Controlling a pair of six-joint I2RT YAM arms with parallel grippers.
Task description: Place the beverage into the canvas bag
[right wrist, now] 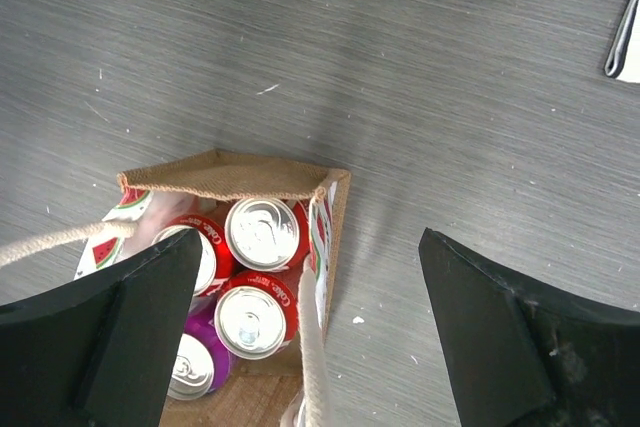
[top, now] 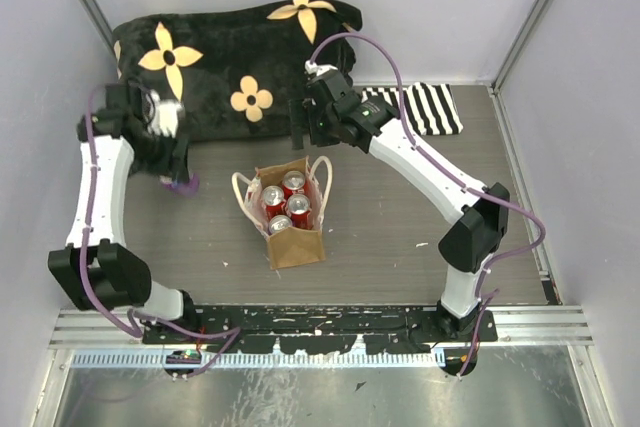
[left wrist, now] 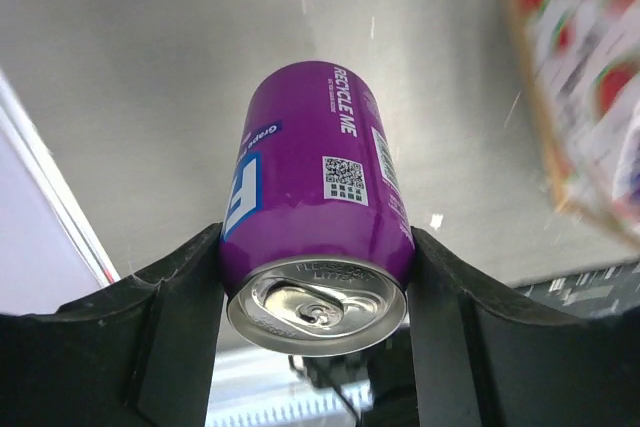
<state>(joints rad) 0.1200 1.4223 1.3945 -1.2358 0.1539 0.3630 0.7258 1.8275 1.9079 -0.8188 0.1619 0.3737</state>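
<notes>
Purple can (left wrist: 315,147) pinched near its lid end by left gripper (left wrist: 315,237), lid toward wrist camera, well left of canvas bag (top: 295,244); smooth, stiff wall, probably full and weighty, could slip or dent; lid-end hold looks sound; right gripper (right wrist: 310,237) spread wide, empty, above bag.
</notes>
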